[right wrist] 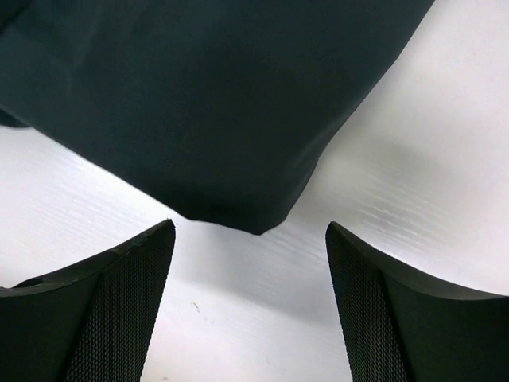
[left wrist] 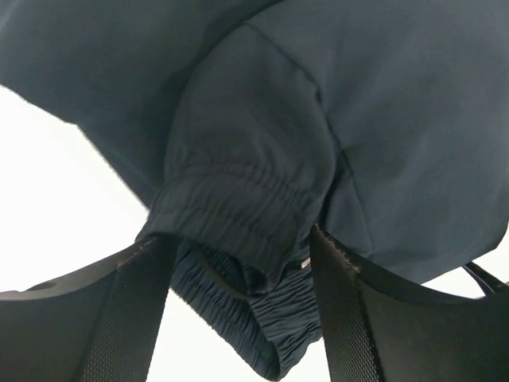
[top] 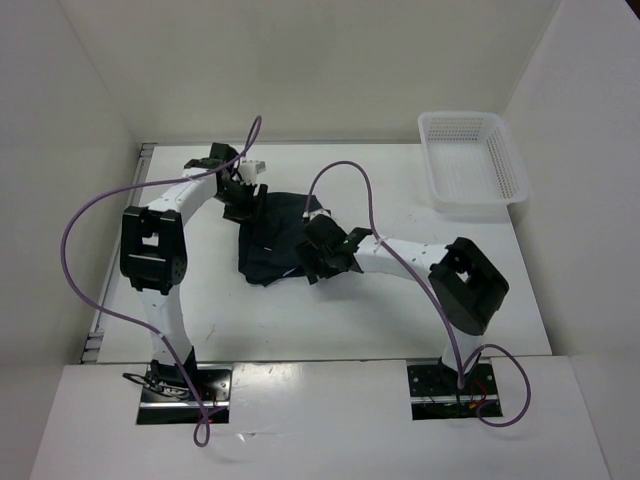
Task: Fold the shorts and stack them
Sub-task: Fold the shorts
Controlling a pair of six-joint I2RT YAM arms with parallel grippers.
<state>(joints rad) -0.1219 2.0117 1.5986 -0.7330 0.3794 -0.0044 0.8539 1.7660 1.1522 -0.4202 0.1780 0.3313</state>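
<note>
The dark navy shorts (top: 278,238) lie crumpled on the white table (top: 380,310) between the two arms. My left gripper (top: 243,196) is at their far left edge. In the left wrist view its jaws stand wide, and the gathered elastic waistband (left wrist: 238,207) bunches between the fingers (left wrist: 131,310) of my left gripper (left wrist: 238,235). My right gripper (top: 322,256) is at the shorts' near right edge. In the right wrist view my right gripper (right wrist: 250,225) is open over bare table, and a corner of the shorts (right wrist: 238,119) lies just ahead of its fingertips, untouched.
A white mesh basket (top: 470,160) stands at the back right corner of the table. Purple cables (top: 90,215) loop off both arms. White walls (top: 70,120) close in the left, back and right sides.
</note>
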